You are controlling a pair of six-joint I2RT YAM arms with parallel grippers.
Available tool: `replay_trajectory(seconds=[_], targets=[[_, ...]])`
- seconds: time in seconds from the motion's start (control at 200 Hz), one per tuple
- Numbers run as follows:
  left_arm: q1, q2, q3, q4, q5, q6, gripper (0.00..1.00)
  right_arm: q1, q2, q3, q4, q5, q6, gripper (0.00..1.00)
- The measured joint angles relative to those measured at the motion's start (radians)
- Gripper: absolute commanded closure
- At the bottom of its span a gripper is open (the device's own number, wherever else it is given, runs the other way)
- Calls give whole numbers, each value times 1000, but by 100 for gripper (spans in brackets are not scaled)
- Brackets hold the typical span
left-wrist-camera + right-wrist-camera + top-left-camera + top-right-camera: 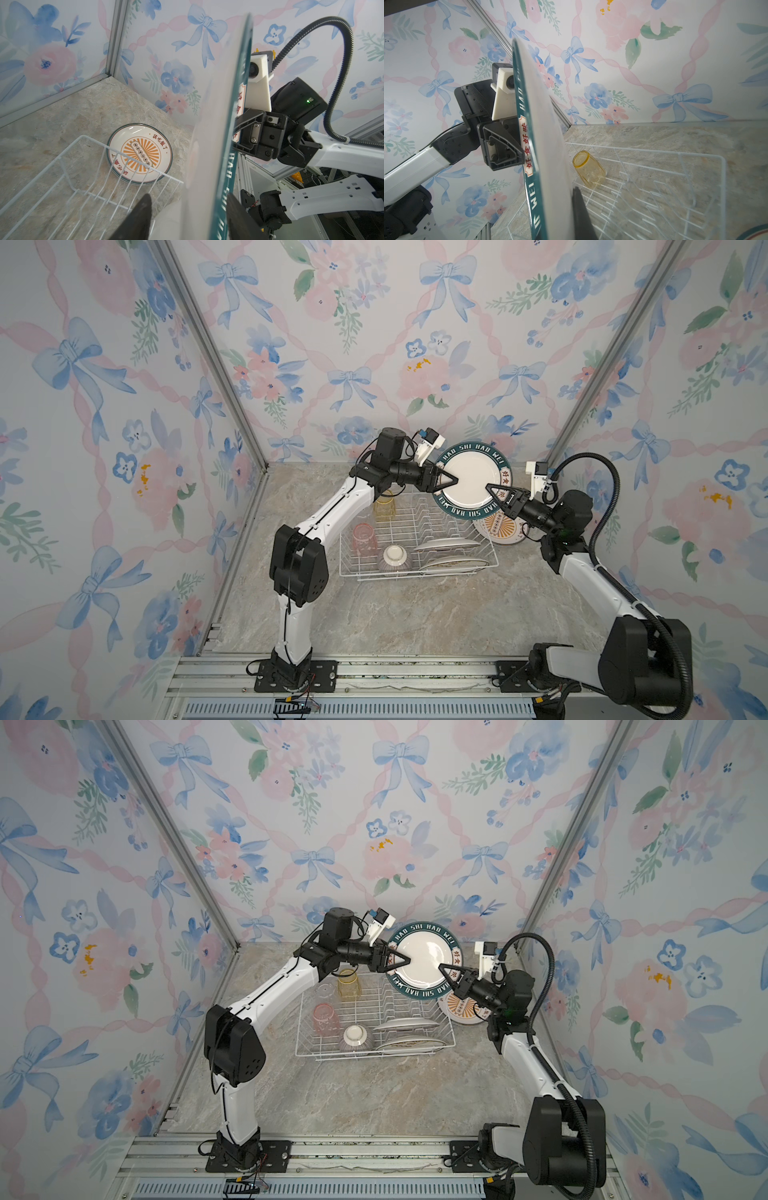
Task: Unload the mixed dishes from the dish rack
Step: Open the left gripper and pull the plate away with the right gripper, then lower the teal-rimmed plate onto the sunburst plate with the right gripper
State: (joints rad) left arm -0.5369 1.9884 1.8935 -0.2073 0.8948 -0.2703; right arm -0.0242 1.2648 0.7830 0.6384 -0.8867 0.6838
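At the left of both top views, a narrow strip of marble table [415, 614] runs between the wall frame and the dish rack [399, 522]. The wide front half of the table lies open.

My left gripper [455, 481] reaches in above the rack's back edge, with its fingers spread to either side of the teal-rimmed plate [469, 475]. In the left wrist view one finger [143, 216] stands clear of the plate's back, so this side has no pinch on it.

Inside the rack, from the left:
- a yellow tumbler [384, 506] stands at the back corner;
- a pink tumbler [365, 543] stands nearer the front;
- a striped bowl [395, 559] sits foot up at the front rim;
- two plates [446, 545] lean among the prongs at the front right.

The teal-rimmed plate hangs in the air above the rack's back right corner, its face turned toward the top cameras. My right gripper [490, 488] is clamped tight on its right rim.

Below that, just outside the rack's right side, an orange sunburst plate [498, 529] lies flat on the table, close to the right wall.
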Motion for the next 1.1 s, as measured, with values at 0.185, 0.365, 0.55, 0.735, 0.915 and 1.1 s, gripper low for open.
replay_trajectory(seconds=[0.185, 0.365, 0.55, 0.735, 0.915, 1.1], targets=[[2, 0, -1, 2, -37, 5, 2, -2, -13, 1, -36, 10, 6, 100], [14, -66, -93, 1, -169, 58, 2, -24, -55, 24, -187, 65, -46, 100], [5, -235, -276, 22, -417, 156, 2, -123, -122, 61, -409, 172, -98, 100], [-26, -388, -486, 96, -625, 217, 2, -301, -137, 72, -584, 240, -105, 100], [-26, -439, -624, 135, -744, 231, 2, -433, -61, 71, -663, 277, -103, 100], [-25, -439, -647, 146, -786, 234, 2, -446, 98, 71, -671, 289, -97, 100]])
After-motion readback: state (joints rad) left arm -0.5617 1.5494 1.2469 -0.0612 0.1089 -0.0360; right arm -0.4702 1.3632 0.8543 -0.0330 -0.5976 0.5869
